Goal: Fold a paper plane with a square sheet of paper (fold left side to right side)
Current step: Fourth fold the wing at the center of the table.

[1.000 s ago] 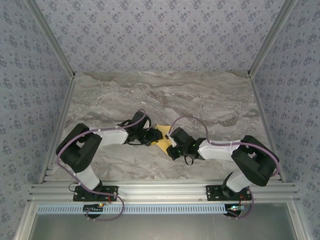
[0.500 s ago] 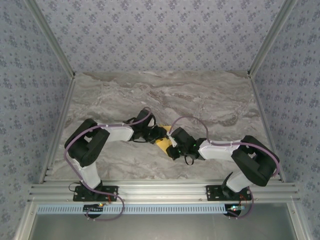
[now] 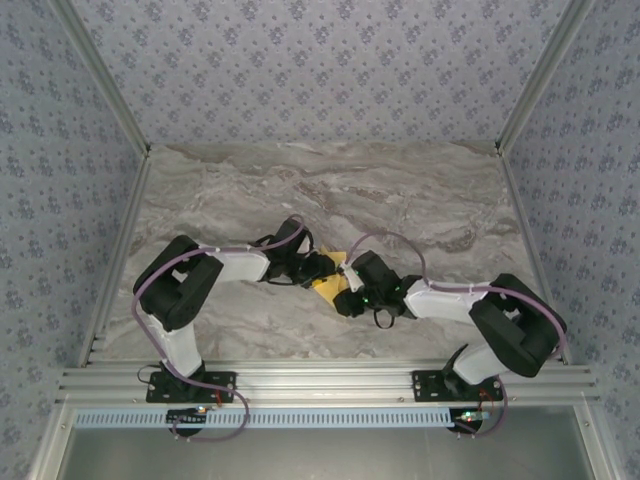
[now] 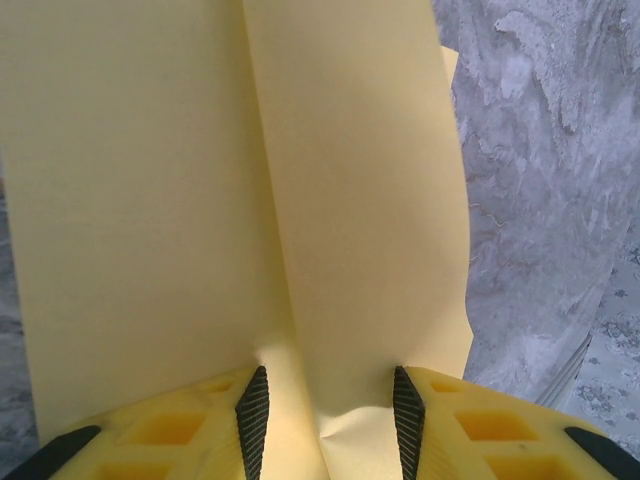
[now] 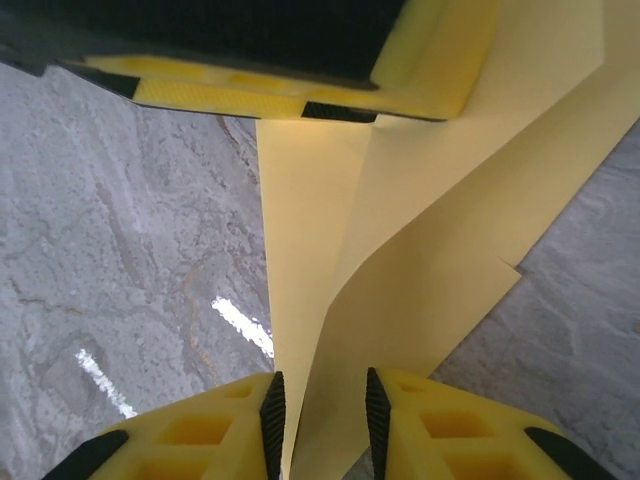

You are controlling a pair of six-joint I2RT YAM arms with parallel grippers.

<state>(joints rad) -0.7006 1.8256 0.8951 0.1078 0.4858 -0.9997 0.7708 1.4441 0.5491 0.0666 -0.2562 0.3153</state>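
We see the yellow-orange creased paper sheet [image 3: 326,288] mid-table on the grey marbled tabletop [image 3: 420,200], between the two wrists. The left gripper [image 4: 327,405] has its jaws part-open around a raised, buckled fold of it (wrinkle right at the pads). The right gripper [image 5: 320,405] has its jaws spread, with a flap edge standing between them, unsqueezed.

From above, left end effector [image 3: 322,271] and right end effector [image 3: 346,296] hide most of the creased yellow-orange paper sheet [image 3: 324,288]; upper wrist-frame edges crop it.
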